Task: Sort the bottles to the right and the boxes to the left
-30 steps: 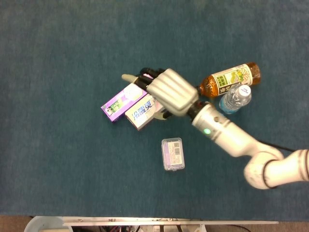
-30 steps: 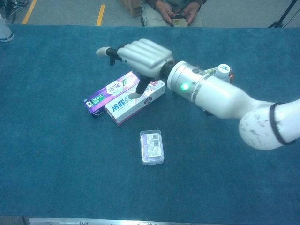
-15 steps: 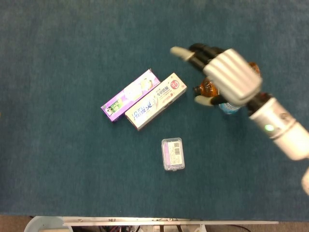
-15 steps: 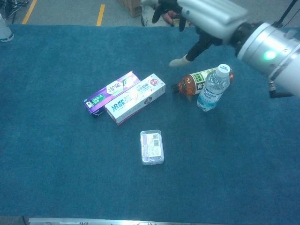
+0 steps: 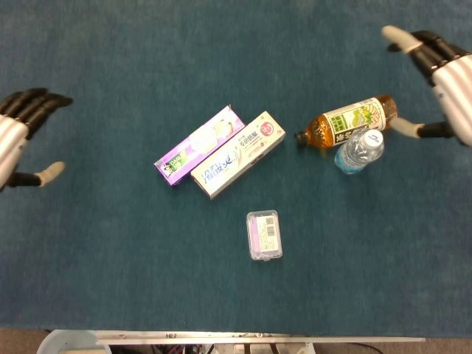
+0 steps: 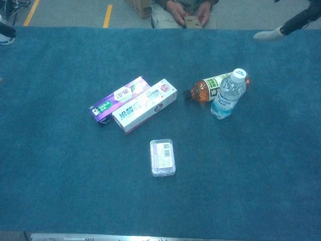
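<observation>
A purple box and a white box lie side by side at mid-table. In front of them lies a small clear case. To the right, an amber tea bottle lies on its side and a clear water bottle stands against it. My left hand hovers at the far left edge, fingers spread, holding nothing. At the far right my right hand is raised with fingers apart and empty; the chest view shows only a fingertip.
The blue cloth-covered table spreads around the objects. A seated person is beyond the far edge. A pale bin rim shows below the front edge.
My right hand has left the white box, lifted and swung right past the bottles to the frame's edge. My left hand has come into view at the far left.
</observation>
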`<state>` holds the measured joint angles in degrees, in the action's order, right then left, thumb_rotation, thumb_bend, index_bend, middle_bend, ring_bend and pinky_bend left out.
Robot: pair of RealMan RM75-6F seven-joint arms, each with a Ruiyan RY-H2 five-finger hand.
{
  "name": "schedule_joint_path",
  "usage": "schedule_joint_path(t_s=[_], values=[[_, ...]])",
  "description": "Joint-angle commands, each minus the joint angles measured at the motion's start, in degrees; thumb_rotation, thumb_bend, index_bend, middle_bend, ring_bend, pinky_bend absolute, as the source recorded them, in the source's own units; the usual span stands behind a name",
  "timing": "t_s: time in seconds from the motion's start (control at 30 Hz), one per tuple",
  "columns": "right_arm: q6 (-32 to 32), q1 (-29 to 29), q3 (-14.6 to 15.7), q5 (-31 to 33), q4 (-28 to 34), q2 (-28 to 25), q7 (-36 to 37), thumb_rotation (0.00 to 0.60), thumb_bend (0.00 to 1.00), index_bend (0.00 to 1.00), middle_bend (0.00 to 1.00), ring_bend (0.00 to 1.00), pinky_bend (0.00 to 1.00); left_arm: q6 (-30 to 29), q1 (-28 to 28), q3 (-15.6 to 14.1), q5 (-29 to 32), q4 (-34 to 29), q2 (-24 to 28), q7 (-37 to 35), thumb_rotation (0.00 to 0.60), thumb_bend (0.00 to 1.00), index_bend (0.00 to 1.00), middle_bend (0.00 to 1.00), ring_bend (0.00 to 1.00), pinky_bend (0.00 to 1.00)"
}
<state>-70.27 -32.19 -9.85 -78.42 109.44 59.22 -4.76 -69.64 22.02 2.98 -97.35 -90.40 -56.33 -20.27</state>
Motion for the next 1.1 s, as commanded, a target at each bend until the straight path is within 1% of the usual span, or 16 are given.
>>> schedule_joint_path(t_s=[0.03,0.17,0.37,0.53,0.73,0.83,1.1], values=[[-0.96,1.34,-0.40,0.25,-0.70,-1.17,2.01,0.600,0.01,0.10,0.30,0.19,0.41,2.29,2.09,0.28,0.07,-1.10,-0.65,0.22,0.600,0.24,0.12,0.16,0.10,0.15],[-1.64,2.59,-0.74,0.52,-1.74,-2.34,4.22,0.600,0.01,0.10,0.30,0.19,0.41,6.77,5.15,0.39,0.99,-2.37,-1.32,1.44,0.600,0.24,0.11,0.14,0.10,0.14],[-2.45,4.32,-1.17,0.97,-3.29,-3.52,7.34,0.600,0.01,0.10,0.30,0.19,0.41,12.71,9.18,0.62,2.93,-3.99,-3.86,5.28,0.600,0.24,0.10,0.13,0.10,0.14],[-2.34,5.23,-1.07,0.60,-4.37,-3.87,8.92,0.600,0.01,0.10,0.30,0.19,0.41,15.83,11.39,0.65,4.74,-4.15,-7.49,10.90,0.600,0.24,0.09,0.13,0.10,0.14],[-2.30,5.91,-1.08,-0.04,-5.35,-4.08,9.91,0.600,0.01,0.10,0.30,0.19,0.41,19.49,13.08,-0.06,8.00,-3.38,-11.88,14.81,0.600,0.24,0.07,0.12,0.10,0.14],[-2.17,6.19,-1.10,-0.13,-5.76,-4.12,10.28,0.600,0.01,0.10,0.30,0.19,0.41,20.00,13.15,-0.11,10.26,-2.75,-14.28,16.45,0.600,0.24,0.06,0.11,0.10,0.14],[-2.35,7.19,-1.12,-0.81,-6.56,-4.46,12.17,0.600,0.01,0.10,0.30,0.19,0.41,19.04,12.77,-0.30,14.36,-0.81,-20.08,21.95,0.600,0.24,0.06,0.11,0.10,0.14]])
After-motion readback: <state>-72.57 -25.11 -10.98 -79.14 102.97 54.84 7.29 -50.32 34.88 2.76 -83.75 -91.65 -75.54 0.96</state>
